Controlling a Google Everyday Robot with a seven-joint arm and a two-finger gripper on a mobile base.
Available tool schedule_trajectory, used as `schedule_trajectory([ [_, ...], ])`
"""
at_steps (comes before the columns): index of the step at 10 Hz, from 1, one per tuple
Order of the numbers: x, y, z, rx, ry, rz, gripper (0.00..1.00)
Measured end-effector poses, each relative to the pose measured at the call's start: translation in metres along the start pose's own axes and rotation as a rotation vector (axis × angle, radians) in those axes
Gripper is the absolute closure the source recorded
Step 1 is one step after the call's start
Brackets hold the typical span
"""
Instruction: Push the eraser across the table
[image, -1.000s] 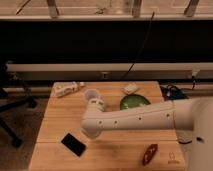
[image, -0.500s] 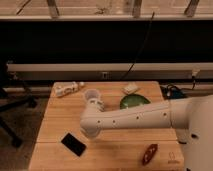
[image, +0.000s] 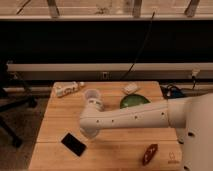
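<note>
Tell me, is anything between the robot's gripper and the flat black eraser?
Nothing visible. The gripper hangs at the white arm's end just right of the flat black rectangular eraser, only bare light wooden table between them. The red-brown oblong object lies far right.

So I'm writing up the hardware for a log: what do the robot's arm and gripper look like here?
The arm is a thick, smooth, off-white tube with a row of small dark dots along its side, widening into a bulky white body at the right edge. It ends in a rounded white elbow-like joint. The gripper is only a short whitish stub under that joint, above the table near the eraser. No cables or markings show.
</note>
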Motion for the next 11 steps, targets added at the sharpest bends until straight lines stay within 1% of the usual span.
schedule_trajectory([
  [1,-0.002,-0.002,0.004,-0.001,-0.01,-0.004,0.82],
  [3,-0.006,-0.006,0.009,-0.002,-0.028,-0.015,0.99],
  [8,-0.023,-0.019,0.018,-0.002,-0.064,-0.059,1.0],
  [11,-0.037,-0.028,0.021,-0.004,-0.088,-0.103,1.0],
])
